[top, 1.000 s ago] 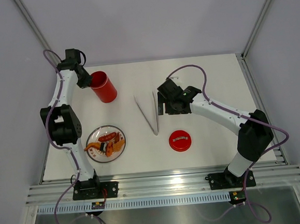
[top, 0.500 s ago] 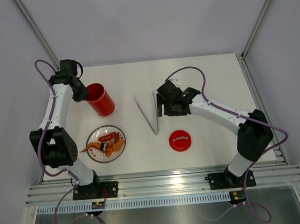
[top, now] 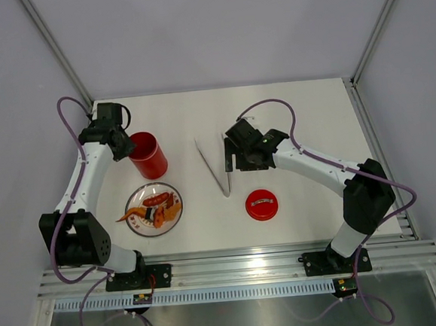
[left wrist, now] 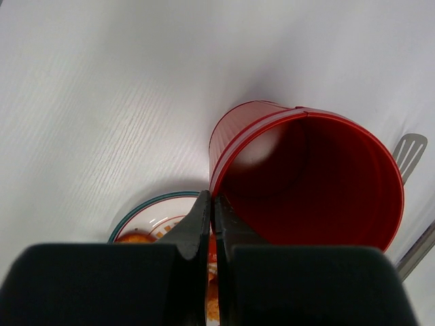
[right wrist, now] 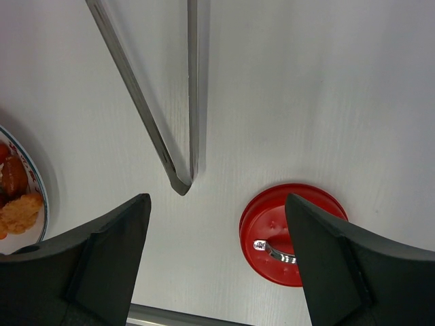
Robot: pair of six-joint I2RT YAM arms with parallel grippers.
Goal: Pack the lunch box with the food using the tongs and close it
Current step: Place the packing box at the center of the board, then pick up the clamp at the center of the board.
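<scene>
White worktop (top: pixel 289 104) inside a grey-walled cell, both arms out over it.

Tongs (top: pixel 211 168) lay flat near the middle. Long axis ran roughly near-to-far: joined end toward the arm bases, the two tips spread toward the back wall.

Right hand (top: pixel 236 158) hung over the tongs' right-side arm, about mid-length. Its fingers were spread wide with nothing between them. In the wrist view the tongs (right wrist: pixel 192 88) ran straight ahead of the right hand (right wrist: pixel 217 204), with the joined end sitting between the two fingers and just in front.

So the right arm was clearly the nearer one. My read is that the finger line needs to cross the tongs' axis so that closing squeezes both arms, but I could not tell the height above the worktop.

Left hand (left wrist: pixel 212 224) was pressed together. It looked pinched on the rim of the lunch box (left wrist: pixel 306 183), one finger outside and one inside. Lunch box (top: pixel 148 155) stood upright and open, just beyond the plate (top: pixel 134 203). Food (top: pixel 155 206) was on the plate, not yet packed.

Lid (top: pixel 261 204) lay flat near the front edge, to the near right of the tongs' joined end and apart from them.

Risk: thin metal flat on the worktop is easy to skid instead of lift.
</scene>
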